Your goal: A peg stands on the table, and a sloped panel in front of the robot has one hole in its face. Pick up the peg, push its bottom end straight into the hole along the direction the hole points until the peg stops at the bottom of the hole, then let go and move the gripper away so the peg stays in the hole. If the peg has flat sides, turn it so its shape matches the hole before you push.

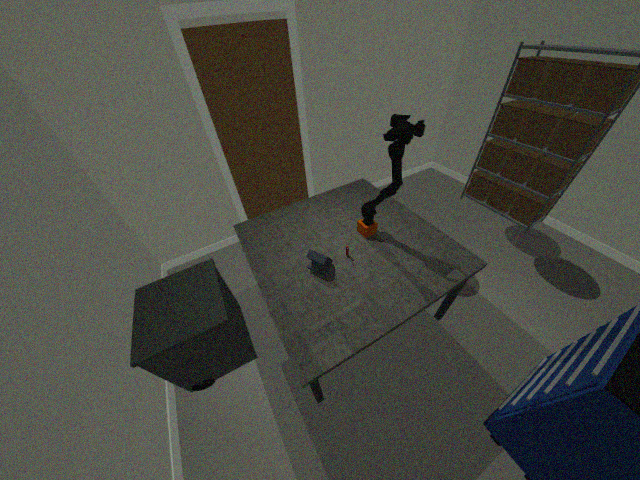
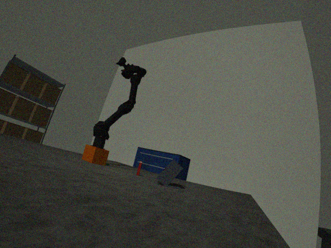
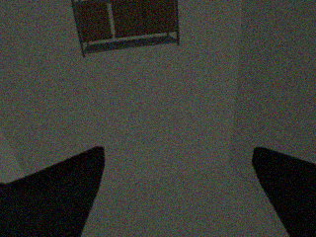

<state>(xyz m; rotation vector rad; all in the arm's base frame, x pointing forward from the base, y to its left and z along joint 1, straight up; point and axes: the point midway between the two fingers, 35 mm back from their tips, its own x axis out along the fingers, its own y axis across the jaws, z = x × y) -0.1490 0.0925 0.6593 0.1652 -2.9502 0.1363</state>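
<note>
A red peg (image 1: 347, 251) (image 2: 139, 168) stands upright on the table (image 1: 372, 289) (image 2: 80, 208), between the arm's orange base and the sloped panel. The grey-blue sloped panel (image 1: 320, 257) (image 2: 171, 170) stands on the table; its hole cannot be made out in either the top or the exterior view. My gripper (image 3: 180, 155) is open, its two dark fingers wide apart with nothing between them. The raised arm holds it high above the table, far from the peg and the panel. The wrist view shows neither peg nor panel.
The arm's orange base (image 1: 367, 228) (image 2: 94, 155) sits on the table. Away from the table are a shelf rack (image 1: 547, 139) (image 2: 29, 101) (image 3: 130, 44), a blue container (image 1: 573, 413) (image 2: 152, 157), a dark box (image 1: 180, 320) and a brown door (image 1: 253, 113).
</note>
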